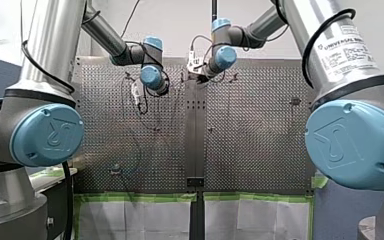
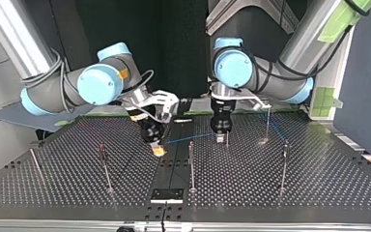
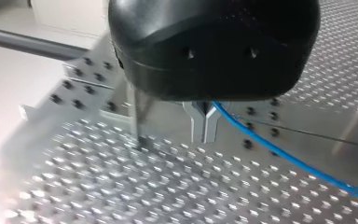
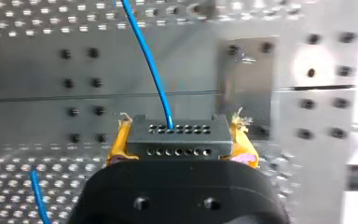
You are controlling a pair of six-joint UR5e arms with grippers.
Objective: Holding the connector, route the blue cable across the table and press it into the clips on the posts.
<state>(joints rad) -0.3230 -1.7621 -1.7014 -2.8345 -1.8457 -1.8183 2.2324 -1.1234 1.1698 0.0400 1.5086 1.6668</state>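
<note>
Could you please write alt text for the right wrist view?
My right end effector clamps a dark multi-hole connector between its yellow pads; a blue cable leaves one of its holes and runs ahead over the perforated metal table.

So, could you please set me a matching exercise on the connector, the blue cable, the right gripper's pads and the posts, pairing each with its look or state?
Things:
1. connector
2. blue cable
3. my right gripper's pads
4. posts

Descriptions:
A. upright on the table
B. yellow, frayed at the tips
C. clamped between the pads
D. plugged into a connector hole

Pairs: 1-C, 2-D, 3-B, 4-A.
</note>
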